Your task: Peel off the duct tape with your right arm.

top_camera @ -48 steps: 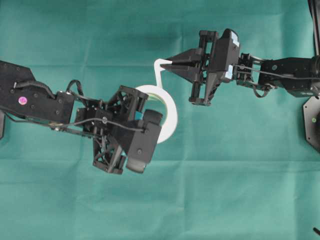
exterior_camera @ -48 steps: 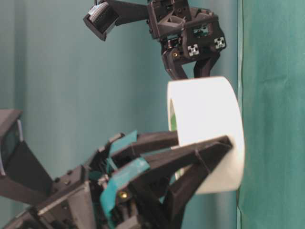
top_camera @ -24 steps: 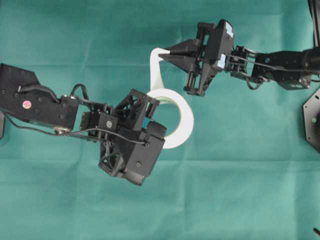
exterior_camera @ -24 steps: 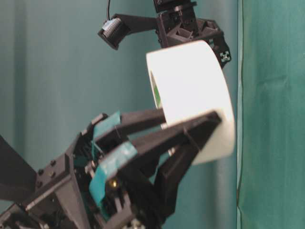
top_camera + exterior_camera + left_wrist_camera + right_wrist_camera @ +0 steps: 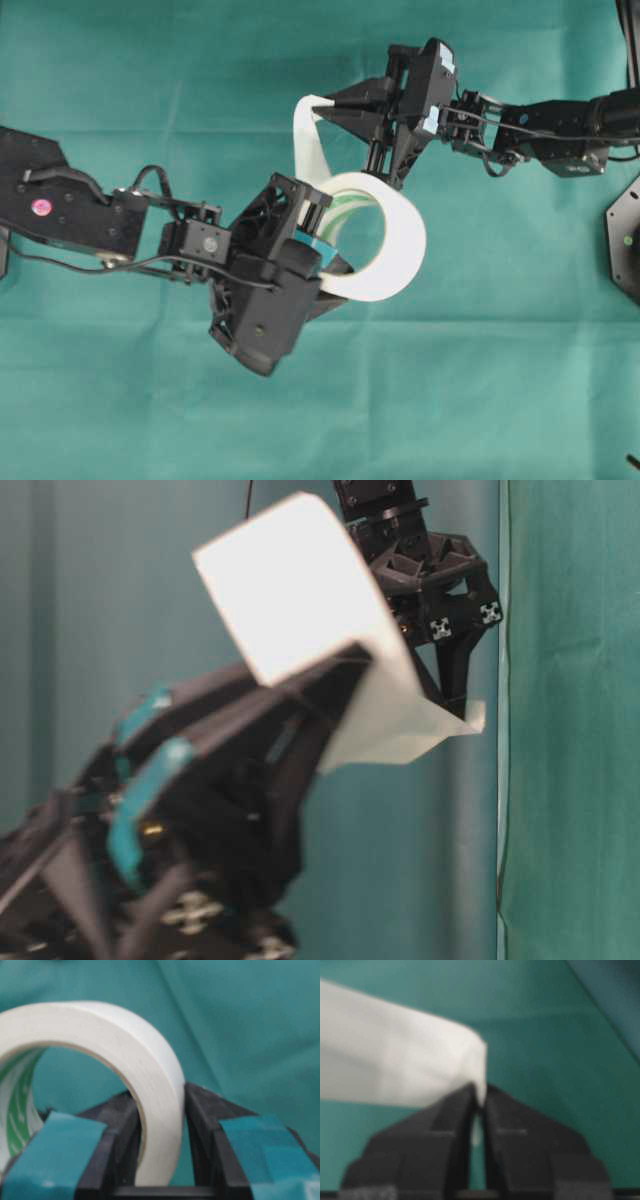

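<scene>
The white tape (image 5: 395, 245), green-striped inside, sits mid-frame clamped in the left fingers (image 5: 200, 1125); its peeled strip (image 5: 305, 140) runs down to the closed right fingers (image 5: 492, 1110).

duct tape (image 5: 100, 1055) cut off left

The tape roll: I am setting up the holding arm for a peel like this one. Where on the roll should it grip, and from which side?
Grip the duct tape across its wall, one finger inside the core, one outside, as the left gripper does. Come from the side opposite the loose strip, so the right gripper can pull it clear.
</scene>
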